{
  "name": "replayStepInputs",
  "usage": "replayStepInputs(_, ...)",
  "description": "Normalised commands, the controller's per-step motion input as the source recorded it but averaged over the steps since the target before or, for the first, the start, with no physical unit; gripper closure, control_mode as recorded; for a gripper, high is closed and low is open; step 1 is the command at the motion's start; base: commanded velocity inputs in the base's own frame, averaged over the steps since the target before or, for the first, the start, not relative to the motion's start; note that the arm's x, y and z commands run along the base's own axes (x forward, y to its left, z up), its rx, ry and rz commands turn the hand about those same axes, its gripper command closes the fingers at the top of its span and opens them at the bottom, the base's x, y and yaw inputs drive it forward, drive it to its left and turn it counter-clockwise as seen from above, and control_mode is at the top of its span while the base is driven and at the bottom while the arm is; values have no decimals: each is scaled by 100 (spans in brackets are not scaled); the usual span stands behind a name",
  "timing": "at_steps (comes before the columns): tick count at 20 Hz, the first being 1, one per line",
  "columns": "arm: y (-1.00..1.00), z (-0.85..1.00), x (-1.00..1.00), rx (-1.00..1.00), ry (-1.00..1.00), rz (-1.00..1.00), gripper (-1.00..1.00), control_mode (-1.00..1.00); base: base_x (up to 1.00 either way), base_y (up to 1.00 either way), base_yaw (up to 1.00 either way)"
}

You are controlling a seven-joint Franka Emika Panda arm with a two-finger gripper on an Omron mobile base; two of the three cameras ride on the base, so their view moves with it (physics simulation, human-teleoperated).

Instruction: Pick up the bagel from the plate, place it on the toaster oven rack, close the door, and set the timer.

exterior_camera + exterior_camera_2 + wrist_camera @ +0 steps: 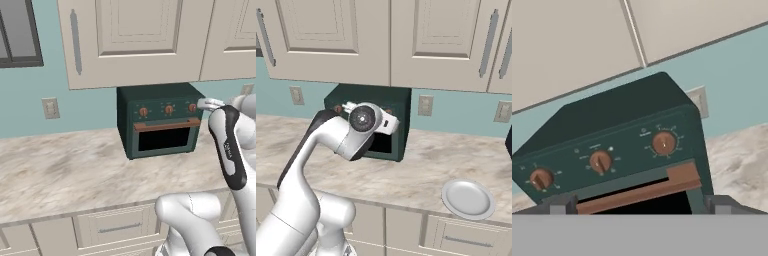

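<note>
Up against the front of the dark green boxy toaster oven, hovering at knob height with the white two-finger gripper spread wide and holding nothing. Looks like the final step now, the timer one: dark green door with black glass window and copper-brown bar handle sits shut against the oven body, plain white round shallow plate lies bare on the marble-look counter well off to the right, no bagel on it. Can't spot the golden-brown bagel or the wire rack, presumably both behind that dark glass, but can't tell for sure. Small round copper-orange timer knob, right-end one of three alike, sits a bit above and right of the gap between the fingertips in the hand view. Next up, probably: nudge up and right to centre on that knob, ease in, pinch it, twist. Easy to grab the middle knob by mistake, so worth lining up carefully.
</note>
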Motion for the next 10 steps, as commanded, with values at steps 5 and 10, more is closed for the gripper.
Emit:
replayStepInputs(5, 0, 10, 27, 0, 15, 1, -100, -100, 0, 0, 0)
replayStepInputs(10, -10, 0, 18, 0, 13, 5, -100, -100, 0, 0, 0)
